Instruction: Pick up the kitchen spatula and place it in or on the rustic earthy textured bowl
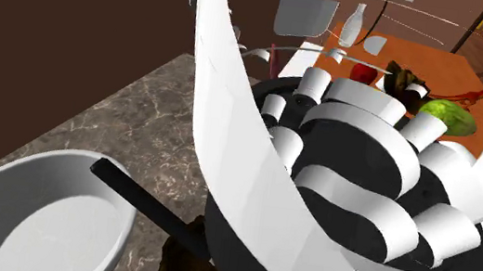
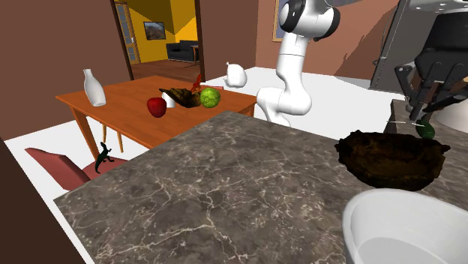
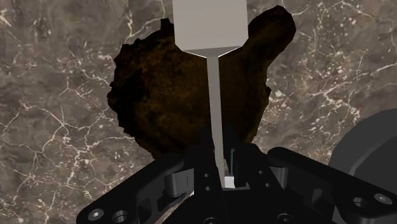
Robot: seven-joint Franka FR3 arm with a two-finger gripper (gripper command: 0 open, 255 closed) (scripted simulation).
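Grey, flat-bladed spatula (image 3: 210, 25) is pinched by its handle between the black gripper's (image 3: 221, 156) closed jaws, over the dark-brown, rough-textured bowl (image 2: 390, 159) at the second exterior view's right.

A marble desk (image 2: 225, 187) held a white basin (image 2: 405, 232). Beyond it, an orange desk (image 2: 127, 105) carried a white vase (image 2: 93, 88), red apple (image 2: 156, 106) and green fruit (image 2: 210, 97).
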